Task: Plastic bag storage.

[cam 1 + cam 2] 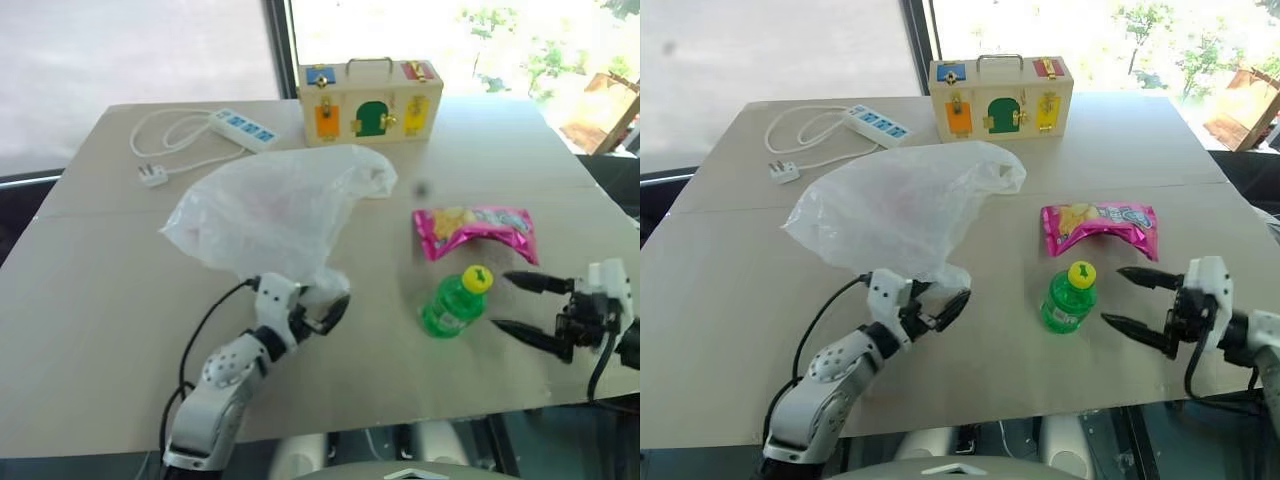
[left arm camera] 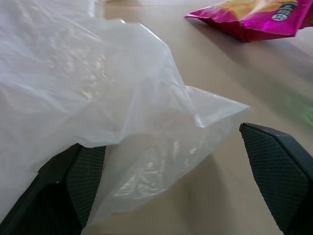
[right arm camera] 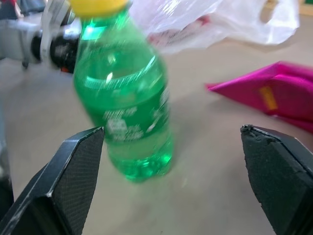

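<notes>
Your left gripper (image 1: 322, 312) stands with its fingers spread wide and holds nothing; it is at the near edge of the plastic bag (image 1: 270, 215), and in the left wrist view a fold of the film lies between the two pads, perhaps touching one of them. Your right gripper (image 1: 1140, 298) is also wide and empty, just beside the green bottle (image 1: 1068, 298) and pointing toward it.

The bag lies loose and puffed up on the table (image 1: 90, 300), between the power strip (image 1: 243, 129) and the pink snack packet (image 1: 477, 231), in front of the wooden box (image 1: 369, 101). I judge it very light, soft and without any stiffness, so it will collapse and slide over the table when you push it. The film is thin and probably slippery, and a single layer can slip out of the pads.

Better to take it where the film is gathered in several layers, such as the bunched fold at the near edge. One handle loop seems to lie at the far side, toward the box. Close fully, because the material gives almost no resistance. The bottle stands near and may tip if the bag drags over it.
</notes>
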